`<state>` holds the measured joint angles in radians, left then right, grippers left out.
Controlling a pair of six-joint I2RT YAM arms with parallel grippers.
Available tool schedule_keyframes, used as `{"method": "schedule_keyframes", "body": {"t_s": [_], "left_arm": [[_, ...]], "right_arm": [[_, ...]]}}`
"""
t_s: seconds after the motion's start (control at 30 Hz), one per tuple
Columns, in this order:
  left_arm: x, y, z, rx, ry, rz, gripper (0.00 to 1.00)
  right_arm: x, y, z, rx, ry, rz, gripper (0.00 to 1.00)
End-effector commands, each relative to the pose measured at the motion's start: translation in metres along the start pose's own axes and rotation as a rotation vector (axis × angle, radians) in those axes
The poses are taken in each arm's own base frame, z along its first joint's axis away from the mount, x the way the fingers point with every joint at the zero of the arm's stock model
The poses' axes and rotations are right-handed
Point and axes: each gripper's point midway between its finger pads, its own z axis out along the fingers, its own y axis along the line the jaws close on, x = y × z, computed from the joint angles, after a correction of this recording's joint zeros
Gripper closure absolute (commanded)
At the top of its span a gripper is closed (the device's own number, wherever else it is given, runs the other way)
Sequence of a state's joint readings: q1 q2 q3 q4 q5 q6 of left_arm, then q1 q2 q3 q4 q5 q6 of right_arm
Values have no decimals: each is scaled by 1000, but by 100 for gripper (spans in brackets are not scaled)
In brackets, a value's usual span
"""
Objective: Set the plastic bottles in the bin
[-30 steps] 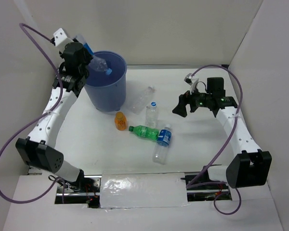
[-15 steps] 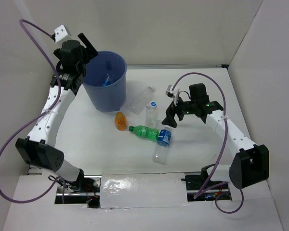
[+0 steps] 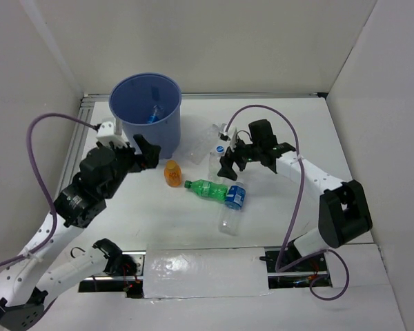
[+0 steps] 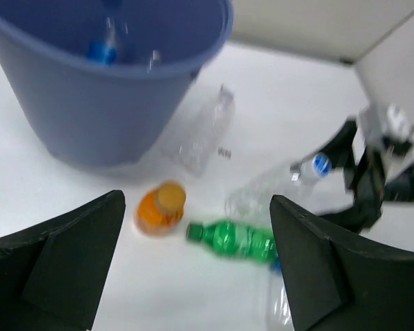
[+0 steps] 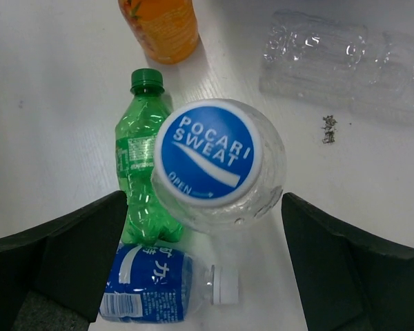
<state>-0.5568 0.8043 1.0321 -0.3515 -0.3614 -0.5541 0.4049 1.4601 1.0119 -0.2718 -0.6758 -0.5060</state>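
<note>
Closest to the near edge, a clear plastic bottle with a blue label (image 3: 232, 201) is lying on the white tabletop (image 3: 124, 227). Its bare lower half is fading into the surface in the overhead view, and a finger is hiding part of it in the right wrist view. A green plastic bottle (image 3: 207, 188) is lying just beyond, its base against that label and its cap pointing toward the left edge. The left fingers (image 4: 55, 269) are hanging wide apart over the left side of the tabletop, gripping nothing, and the wrist frame is cutting off their lower parts. A short orange bottle (image 3: 172, 173) is sitting just past the green cap. The right fingers (image 5: 55, 262) are spreading wide on either side of an upright clear bottle with a blue cap (image 5: 208, 152). Whether they are touching it cannot be told. A plain clear bottle (image 3: 200, 141), hard to make out against the white, is lying beside the round blue-purple plastic bin (image 3: 152, 138). The bin is standing near the far left corner and holding one more bottle (image 3: 154, 114), mostly hidden.
</note>
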Motion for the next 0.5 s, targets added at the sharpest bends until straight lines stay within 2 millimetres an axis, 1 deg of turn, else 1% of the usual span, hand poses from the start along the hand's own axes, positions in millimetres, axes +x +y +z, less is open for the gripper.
{"method": "schedule_keyframes", "body": {"t_s": [0.0, 0.03, 0.07, 0.1, 0.13, 0.17, 0.2, 0.23, 0.27, 0.3, 0.33, 0.37, 0.43, 0.47], "left_arm": [[45, 6, -12, -1, 116, -14, 1], [53, 7, -15, 1, 133, -36, 1], [68, 10, -16, -2, 160, -34, 3], [78, 9, -21, 19, 190, -39, 3], [91, 8, -23, 20, 231, -58, 3], [106, 13, -23, 19, 265, -62, 4], [119, 10, -25, 38, 306, -80, 5], [128, 11, -25, 37, 331, -89, 5], [143, 16, -27, 33, 365, -92, 5], [152, 17, -28, 39, 394, -99, 5], [159, 20, -28, 28, 407, -102, 5], [169, 23, -30, 20, 428, -119, 5], [177, 26, -32, 17, 444, -126, 5], [180, 28, -32, 9, 451, -138, 5]], "right_arm": [[-35, -14, 7, 38, -80, -53, 1], [-32, -11, 12, 25, -70, -49, 1], [-34, -12, 12, 28, -77, -55, 1], [-36, -15, 15, 31, -82, -49, 1], [-33, -12, 19, 26, -73, -34, 1], [-40, -14, 18, 34, -90, -38, 2], [-40, -16, 21, 35, -95, -22, 2], [-41, -18, 23, 34, -94, -12, 4], [-48, -20, 23, 40, -111, -17, 6], [-44, -21, 25, 37, -104, -10, 8], [-49, -20, 25, 31, -113, -16, 11], [-49, -20, 25, 31, -113, -16, 18], [-46, -19, 27, 17, -111, -11, 31], [-51, -18, 26, 11, -121, -17, 38]]}}
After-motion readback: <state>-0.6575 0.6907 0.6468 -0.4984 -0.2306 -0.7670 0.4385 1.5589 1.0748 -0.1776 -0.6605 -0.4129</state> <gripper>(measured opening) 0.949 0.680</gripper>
